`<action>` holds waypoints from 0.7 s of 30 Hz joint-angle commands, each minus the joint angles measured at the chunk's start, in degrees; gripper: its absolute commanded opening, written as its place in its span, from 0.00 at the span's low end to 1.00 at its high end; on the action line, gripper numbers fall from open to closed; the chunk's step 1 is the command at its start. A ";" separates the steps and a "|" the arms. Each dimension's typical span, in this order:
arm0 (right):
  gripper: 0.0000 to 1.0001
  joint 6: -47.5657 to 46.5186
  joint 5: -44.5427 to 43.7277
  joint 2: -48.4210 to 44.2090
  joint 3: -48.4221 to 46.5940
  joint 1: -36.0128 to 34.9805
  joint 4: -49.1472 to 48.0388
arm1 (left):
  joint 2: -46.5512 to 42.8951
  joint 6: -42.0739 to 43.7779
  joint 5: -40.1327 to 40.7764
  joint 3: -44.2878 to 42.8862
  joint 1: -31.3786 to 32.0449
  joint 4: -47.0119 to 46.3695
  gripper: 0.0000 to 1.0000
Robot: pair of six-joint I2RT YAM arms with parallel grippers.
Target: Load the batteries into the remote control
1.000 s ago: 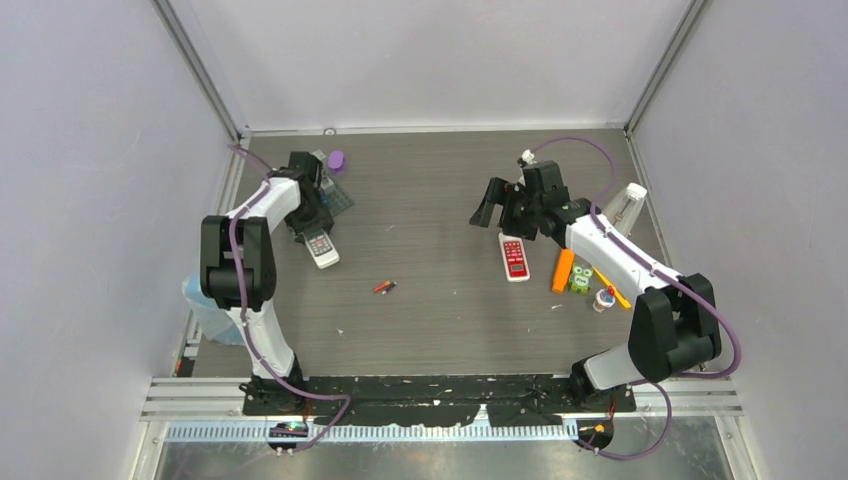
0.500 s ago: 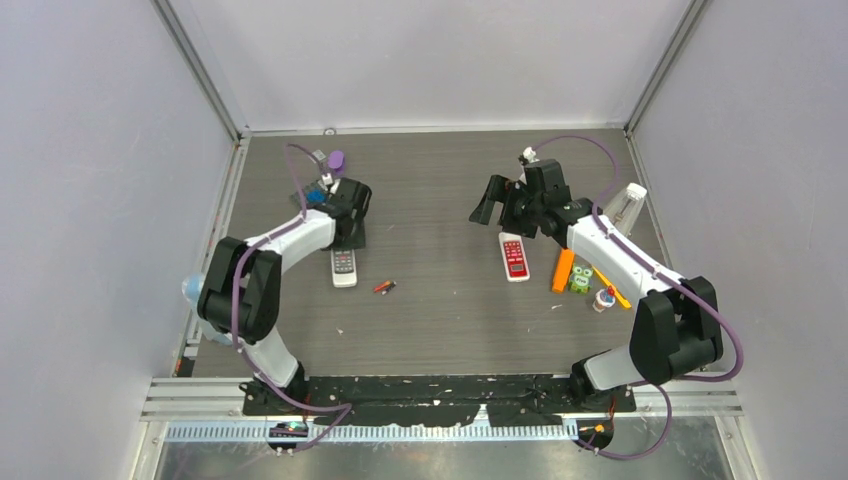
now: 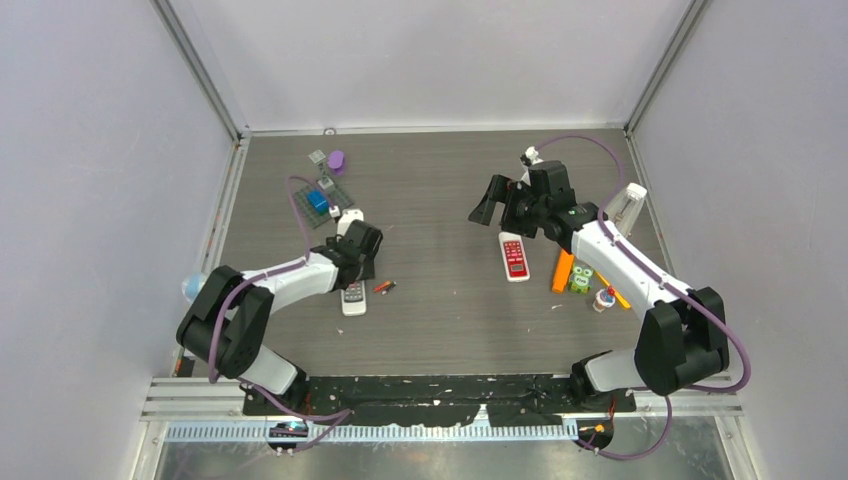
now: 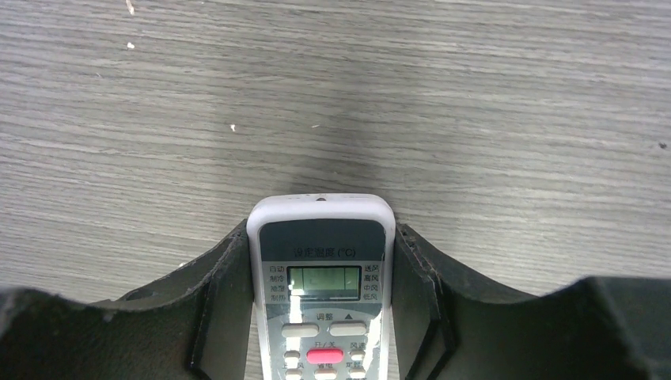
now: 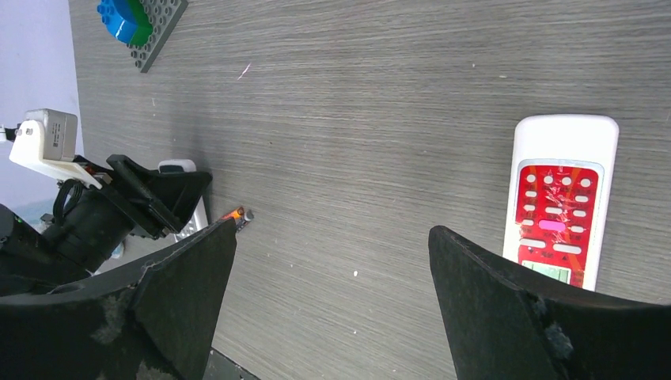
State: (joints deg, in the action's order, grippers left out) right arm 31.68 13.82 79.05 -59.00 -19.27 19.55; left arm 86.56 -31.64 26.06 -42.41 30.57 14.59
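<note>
A white and grey remote control (image 4: pixel 320 269) lies button side up between the fingers of my left gripper (image 4: pixel 320 231), which is shut on its sides. From above, this remote (image 3: pixel 353 297) sticks out below the left gripper (image 3: pixel 358 265), left of centre. The batteries (image 3: pixel 384 287), tiny orange and dark cylinders, lie on the table just right of it; they also show in the right wrist view (image 5: pixel 238 215). A second remote with a red face (image 3: pixel 514 256) lies flat at centre right. My right gripper (image 3: pixel 497 208) hovers open just behind it, nothing between its fingers (image 5: pixel 198 261).
A grey brick plate with a blue block (image 3: pixel 322 200) and a purple piece (image 3: pixel 336 160) sit at the back left. An orange block (image 3: pixel 563 270), a green frog toy (image 3: pixel 581 279) and a small figure (image 3: pixel 603 299) crowd the right side beside the red remote.
My left arm has swung the white remote from the back left toward the middle front, ending beside the batteries. The right arm has barely moved.
</note>
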 commanded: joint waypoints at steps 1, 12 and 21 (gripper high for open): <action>0.96 0.17 1.39 -2.69 0.83 0.27 -1.84 | -0.80 -3.61 4.85 2.37 -0.07 -9.14 0.35; 0.96 -0.62 1.30 -3.89 0.72 0.28 -0.50 | 0.42 -6.85 4.95 6.84 0.08 -12.38 0.68; 0.96 -1.08 0.57 -3.79 0.21 0.30 0.80 | -4.10 -8.60 6.75 5.15 0.21 -7.23 0.89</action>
State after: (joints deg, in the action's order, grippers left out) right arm 31.55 14.68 77.36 -57.87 -19.27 20.34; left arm 85.69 -38.22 29.98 -36.73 30.68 4.10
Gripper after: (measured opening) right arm 0.960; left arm 0.874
